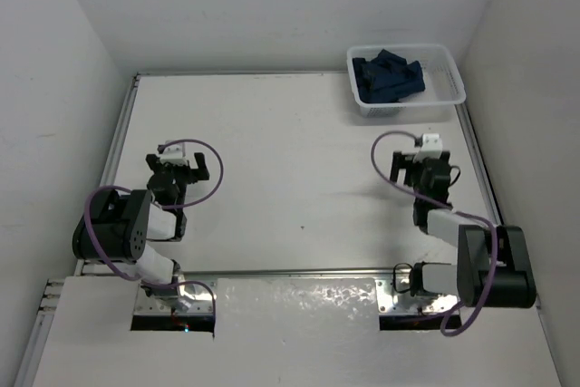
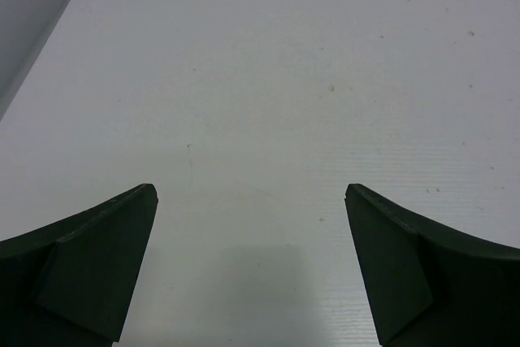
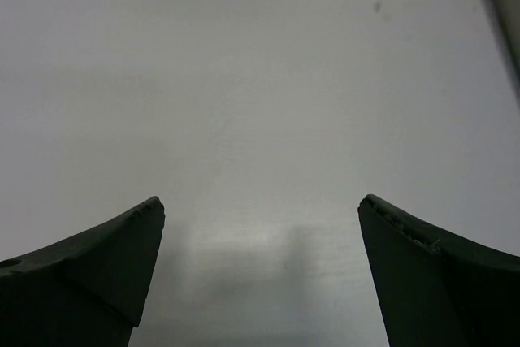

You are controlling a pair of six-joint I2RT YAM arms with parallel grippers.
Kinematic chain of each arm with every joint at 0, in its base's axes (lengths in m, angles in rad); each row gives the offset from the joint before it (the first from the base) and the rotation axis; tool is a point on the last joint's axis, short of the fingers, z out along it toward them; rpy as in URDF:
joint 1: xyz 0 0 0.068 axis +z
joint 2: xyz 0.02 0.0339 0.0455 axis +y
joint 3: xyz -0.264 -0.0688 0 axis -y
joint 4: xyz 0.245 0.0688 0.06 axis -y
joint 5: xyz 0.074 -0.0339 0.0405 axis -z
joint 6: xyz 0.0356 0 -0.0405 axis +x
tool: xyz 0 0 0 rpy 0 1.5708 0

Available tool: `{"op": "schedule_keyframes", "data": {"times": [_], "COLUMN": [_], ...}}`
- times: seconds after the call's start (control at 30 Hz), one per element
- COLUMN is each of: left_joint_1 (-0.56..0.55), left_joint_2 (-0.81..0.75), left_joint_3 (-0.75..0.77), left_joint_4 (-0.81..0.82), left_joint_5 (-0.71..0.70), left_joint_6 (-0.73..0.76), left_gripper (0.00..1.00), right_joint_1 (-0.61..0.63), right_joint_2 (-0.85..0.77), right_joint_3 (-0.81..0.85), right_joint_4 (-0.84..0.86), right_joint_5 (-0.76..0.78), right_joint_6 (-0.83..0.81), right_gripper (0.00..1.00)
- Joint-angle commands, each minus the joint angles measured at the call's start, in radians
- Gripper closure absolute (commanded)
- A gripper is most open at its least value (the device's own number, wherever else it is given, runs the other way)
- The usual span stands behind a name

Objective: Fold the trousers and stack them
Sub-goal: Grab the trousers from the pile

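the trousers (image 1: pixel 388 77) lay bundled in the basket (image 1: pixel 450 95) at the far right corner. i held the left gripper (image 2: pixel 250 201) and right gripper (image 3: pixel 260 205) spread wide, gripping nothing, low over the table (image 1: pixel 290 151), presumably ready for the first reach.

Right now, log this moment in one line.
trousers: bunched in basket | left gripper: open, empty | right gripper: open, empty

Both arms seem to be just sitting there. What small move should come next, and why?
Probably the right gripper should reach forward toward the white basket. The trousers lie bundled inside it at the table's far right corner, nearer that arm. It is open and empty, as is the left gripper.
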Motion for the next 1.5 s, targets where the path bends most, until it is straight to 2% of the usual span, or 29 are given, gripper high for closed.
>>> {"op": "schedule_keyframes", "data": {"times": [0.0,0.03,0.07,0.1,0.13,0.17,0.2,0.23,0.27,0.33,0.37,0.43,0.47,0.57,0.67,0.77,0.87,0.9,1.0,1.13,1.17,1.27,1.47], "left_joint_1": [-0.009,-0.009,-0.009,-0.009,-0.009,-0.009,-0.009,-0.027,-0.039,-0.048,-0.051,-0.059,-0.062,-0.062,-0.062,-0.064,-0.064,-0.064,-0.064,-0.064,-0.062,-0.064,-0.064], "left_joint_2": [-0.014,-0.014,-0.017,-0.04,-0.08,-0.144,-0.146,-0.137,-0.132,-0.149,-0.168,-0.171,-0.166,-0.162,-0.165,-0.162,-0.157,-0.155,-0.151,-0.148,-0.148,-0.149,-0.16], "left_joint_3": [0.017,0.017,0.017,0.034,0.073,0.236,0.343,0.43,0.556,0.6,0.6,0.6,0.598,0.598,0.6,0.601,0.607,0.607,0.612,0.615,0.615,0.614,0.604], "left_joint_4": [0.056,0.059,0.076,0.032,-0.072,-0.411,-0.571,-0.687,-0.808,-0.809,-0.806,-0.809,-0.821,-0.811,-0.806,-0.839,-0.882,-0.889,-0.896,-0.89,-0.889,-0.881,-0.863], "left_joint_5": [0.012,0.012,0.021,0.084,0.125,0.238,0.318,0.372,0.371,0.316,0.304,0.282,0.253,0.188,0.16,0.17,0.199,0.207,0.222,0.226,0.224,0.216,0.223], "left_joint_6": [0.005,0.005,0.006,0.028,0.042,0.066,0.194,0.244,0.271,0.363,0.504,0.65,0.757,0.803,0.764,0.711,0.681,0.674,0.651,0.657,0.661,0.661,0.643], "left_gripper": [0.0,0.0,0.0,0.0,0.0,0.0,0.0,0.0,0.0,0.0,0.0,0.0,0.0,0.0,0.0,0.0,0.0,0.0,0.0,0.01,0.01,0.01,0.01], "right_joint_1": [0.004,0.001,-0.004,-0.009,-0.009,-0.009,-0.009,-0.009,-0.009,-0.007,-0.007,-0.007,-0.006,0.001,0.013,0.042,0.054,0.056,0.085,0.085,0.085,0.083,0.085], "right_joint_2": [-0.101,-0.101,-0.095,-0.051,-0.015,0.027,0.131,0.19,0.251,0.435,0.494,0.666,0.725,0.929,1.023,1.007,1.029,1.057,1.079,1.094,1.095,1.083,0.959], "right_joint_3": [0.24,0.296,0.426,0.497,0.583,0.775,0.874,0.983,1.183,1.365,1.519,1.66,1.796,2.025,2.091,1.991,1.99,1.999,1.989,1.986,1.989,2.009,2.059], "right_joint_4": [-0.22,-0.248,-0.305,-0.334,-0.377,-0.508,-0.585,-0.669,-0.813,-0.97,-1.009,-1.069,-1.113,-1.181,-1.203,-1.141,-1.179,-1.195,-1.203,-1.207,-1.209,-1.204,-1.111], "right_joint_5": [0.062,0.042,-0.003,-0.112,-0.157,-0.184,-0.203,-0.205,-0.208,-0.188,-0.173,-0.146,-0.152,-0.205,-0.217,-0.206,-0.166,-0.165,-0.15,-0.082,-0.073,-0.057,-0.033], "right_joint_6": [0.133,0.146,0.143,0.126,0.12,0.126,0.17,0.189,0.2,0.23,0.25,0.318,0.329,0.402,0.436,0.433,0.398,0.396,0.405,0.411,0.404,0.389,0.356], "right_gripper": [0.01,0.01,0.03,0.14,0.57,0.72,0.81,0.81,0.71,0.51,0.37,0.3,0.23,0.19,0.16,0.16,0.16,0.16,0.26,0.56,0.75,1.0,1.0]}}
